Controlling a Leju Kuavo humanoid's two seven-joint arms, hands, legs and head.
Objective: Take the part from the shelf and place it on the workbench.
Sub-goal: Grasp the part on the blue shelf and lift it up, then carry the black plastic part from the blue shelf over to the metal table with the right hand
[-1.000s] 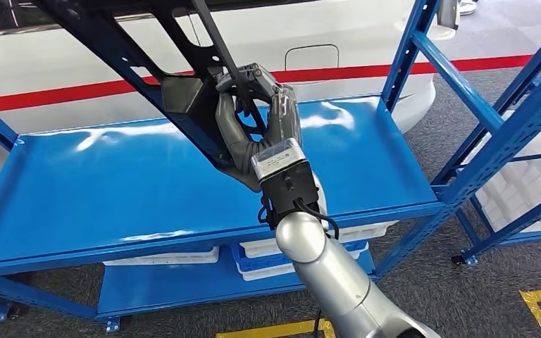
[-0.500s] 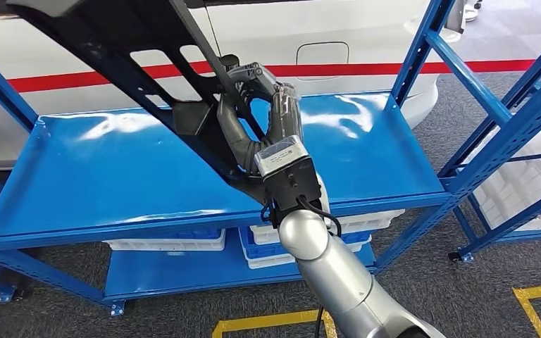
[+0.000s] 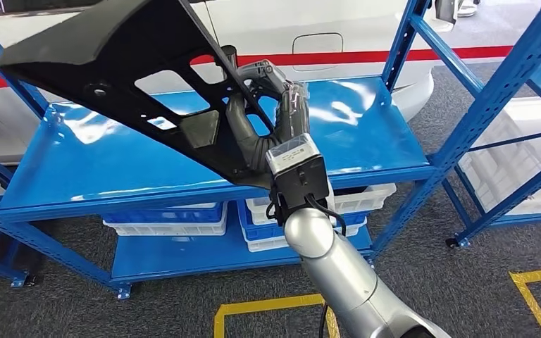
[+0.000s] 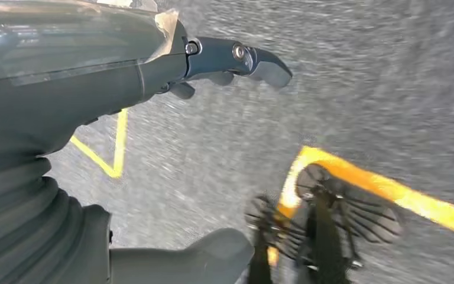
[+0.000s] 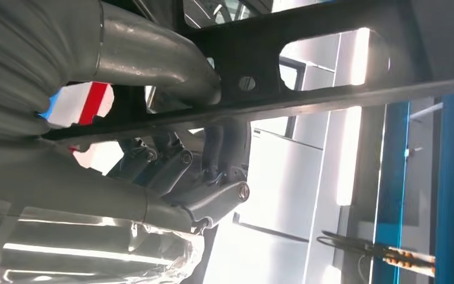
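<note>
A long black plastic part (image 3: pixel 127 63) with several cut-out openings hangs tilted in the air above the blue shelf (image 3: pixel 148 172). My right hand (image 3: pixel 268 113) grips one of its bars near the lower end, fingers wrapped around it. In the right wrist view the thumb and fingers (image 5: pixel 213 201) close around the part's dark bar (image 5: pixel 284 103). My left hand (image 4: pixel 153 65) hangs over the grey floor with its fingers apart and nothing in it.
The blue shelf's uprights (image 3: pixel 479 105) stand on the right and left (image 3: pixel 0 63). White and blue bins (image 3: pixel 183 218) sit on the lower level. A white car body with a red stripe (image 3: pixel 366 53) is behind. Yellow floor tape (image 3: pixel 268 306) marks the carpet.
The camera has pulled back and the whole scene has shifted. My right hand still grips the part, which stays clear of the shelf surface, with more of its length in view.
</note>
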